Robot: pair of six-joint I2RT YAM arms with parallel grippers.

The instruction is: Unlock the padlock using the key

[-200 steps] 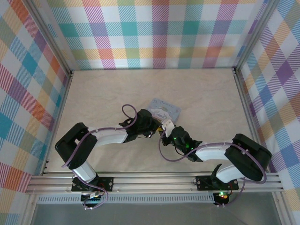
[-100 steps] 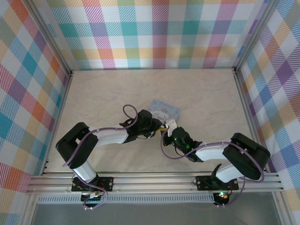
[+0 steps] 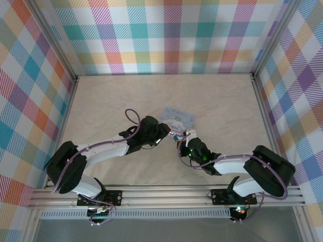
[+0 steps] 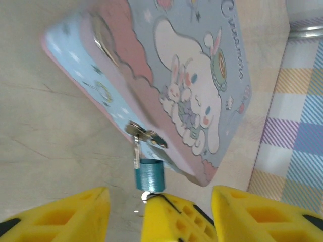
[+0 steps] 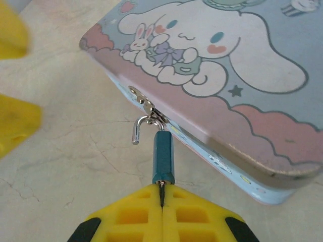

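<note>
Right gripper (image 5: 162, 190) clamped on the key (image 5: 161, 184) seated in the padlock (image 5: 163, 154) hanging off the hasp (image 5: 149, 112) of the tin (image 5: 242, 80), left gripper (image 4: 159, 191) spread wide, holding nothing: unbraced lock may swing, key could slip.

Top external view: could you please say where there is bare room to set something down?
Bare: the table between the tin and the back wall, and right of the tin. Crowded: the tin's near edge, where the left hand and right hand meet at the padlock.
</note>
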